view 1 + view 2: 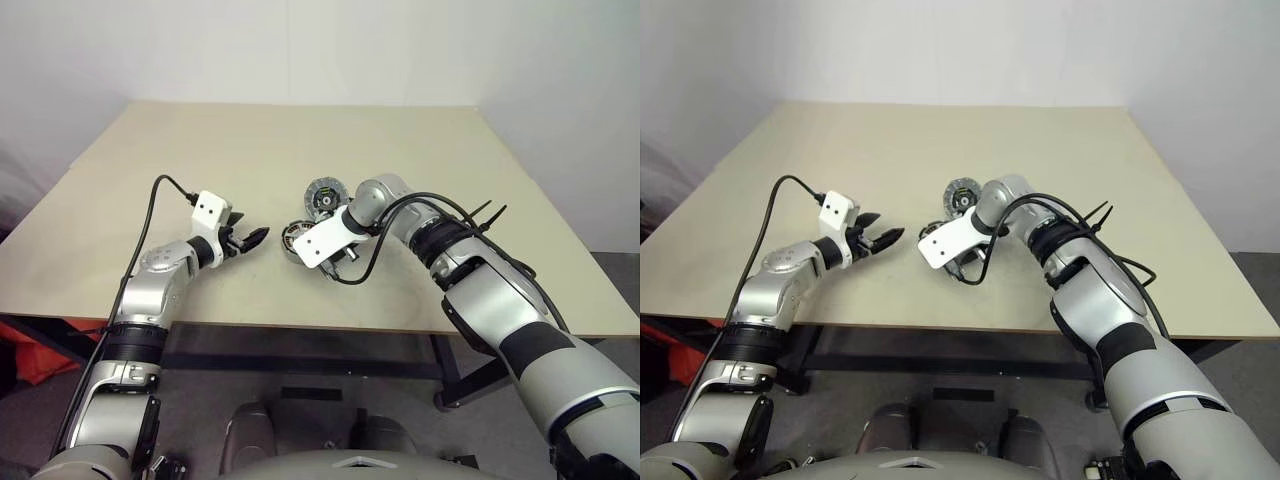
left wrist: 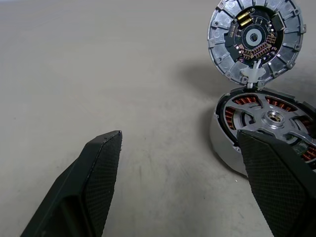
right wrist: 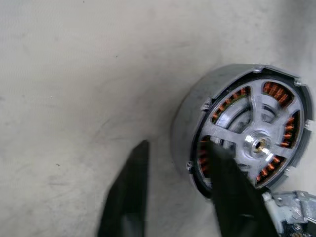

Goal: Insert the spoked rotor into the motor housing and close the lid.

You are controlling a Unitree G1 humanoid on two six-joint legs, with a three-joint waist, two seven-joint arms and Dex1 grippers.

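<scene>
Beige tabletop (image 1: 300,150) is carrying the round silver motor housing (image 2: 261,131) with copper windings, midway along its near edge; the spoked grey rotor (image 3: 256,143) is sitting inside it. Its pale ribbed lid (image 2: 254,37) is tilted open just behind. Left gripper (image 1: 243,240) is hovering spread nearby, while the right gripper (image 3: 182,192) is straddling the housing's rim, narrowly parted.

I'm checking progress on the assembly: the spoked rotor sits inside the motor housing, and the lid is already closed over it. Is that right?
Not quite. The spoked rotor does sit inside the motor housing, its copper windings showing between the spokes, but the lid is not closed: it is tilted open at the housing's rim, with its inner face and circuit board showing. The left wrist view shows this.
</scene>
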